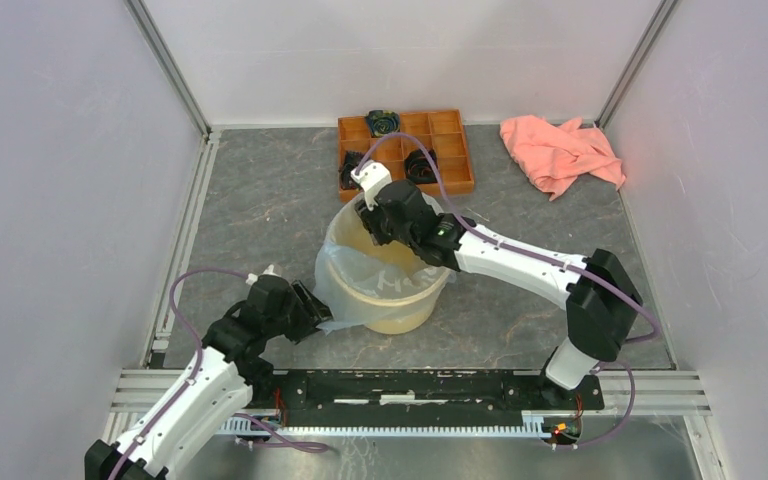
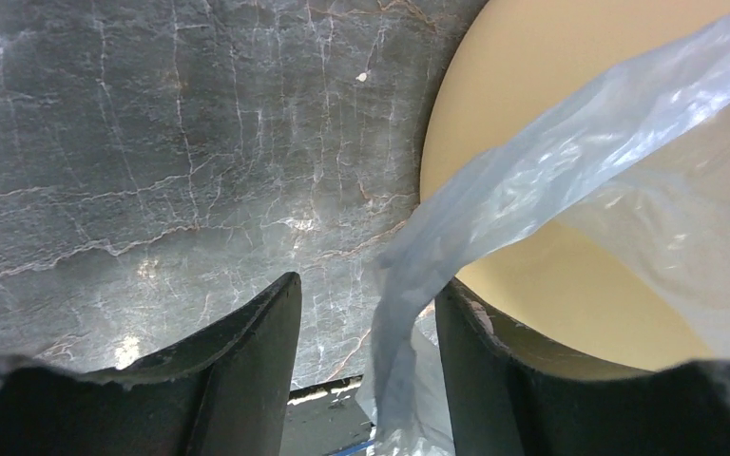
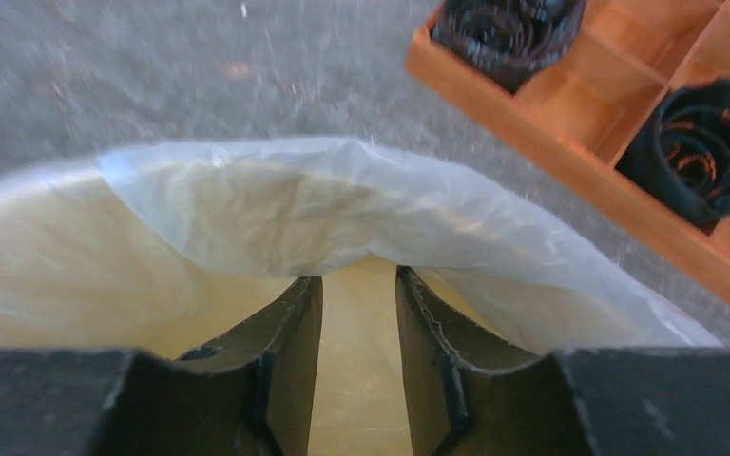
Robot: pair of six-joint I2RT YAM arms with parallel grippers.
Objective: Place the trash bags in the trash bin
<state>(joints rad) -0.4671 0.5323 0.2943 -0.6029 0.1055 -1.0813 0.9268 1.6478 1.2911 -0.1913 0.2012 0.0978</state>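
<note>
Bag (image 1: 345, 290) draped over bucket (image 1: 400, 310) mid-desk (image 1: 260, 200), one tool at each side.
Just beyond the bucket sits a wooden tray (image 1: 455, 150) with dark rolls (image 1: 421, 165) in some compartments; a pink cloth (image 1: 560, 150) lies far right. The thin, translucent, crinkled bag lines the pale yellow bucket and spills down its near-left wall. The left tool (image 2: 366, 285), low at that side, is wide, a strip of bag running between its fingers. The right tool (image 3: 358, 277) reaches over the far rim, narrowly parted under the bag's edge.
</note>
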